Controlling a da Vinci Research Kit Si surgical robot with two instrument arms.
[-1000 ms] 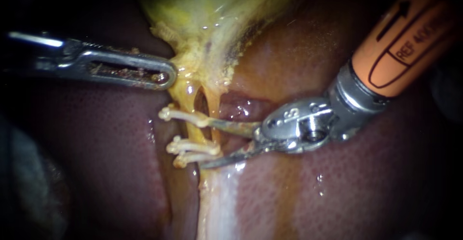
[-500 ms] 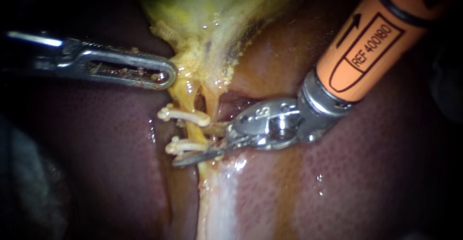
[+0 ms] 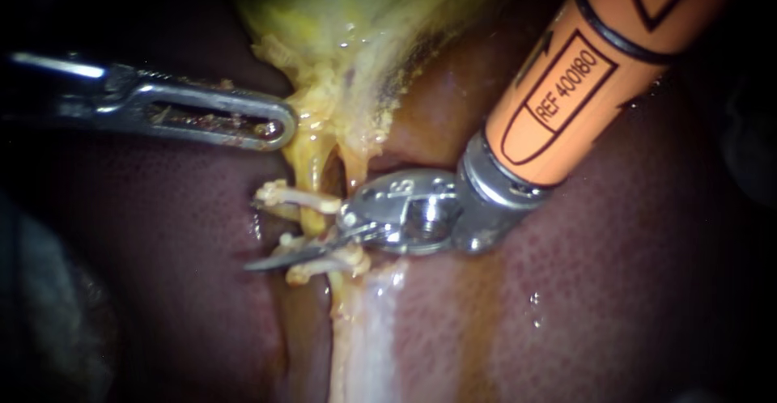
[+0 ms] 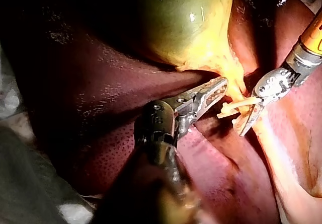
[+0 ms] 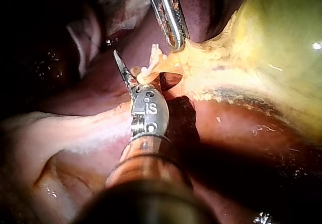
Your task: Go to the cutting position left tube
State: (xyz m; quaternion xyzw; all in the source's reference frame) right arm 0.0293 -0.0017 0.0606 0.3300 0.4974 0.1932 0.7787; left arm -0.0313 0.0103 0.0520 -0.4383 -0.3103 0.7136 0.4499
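Note:
Two yellow tubes run down from the gallbladder (image 3: 364,23) neck. The left tube (image 3: 312,172) carries a pale clip (image 3: 295,197) above and two more clips (image 3: 324,267) below. My right instrument (image 3: 301,237), orange-shafted with thin blades, lies across this tube between the clips. Its blades are open, the lower blade pointing past the tube and the upper one partly hidden by the top clip. In the right wrist view the right instrument (image 5: 132,75) sits under the clips (image 5: 151,63). My left instrument (image 3: 275,128) has slotted jaws shut on the yellow tissue at the gallbladder's neck (image 4: 229,78).
Dark red liver (image 3: 615,290) surrounds the site on both sides. A pale whitish band of tissue (image 3: 364,338) runs down from below the clips. The right tube (image 3: 354,172) lies just beside the left one, close to the right instrument's wrist (image 3: 413,209).
My right instrument has advanced leftward along the liver, its open blades sliding across the left tube between the clips. The left instrument has stayed where it was.

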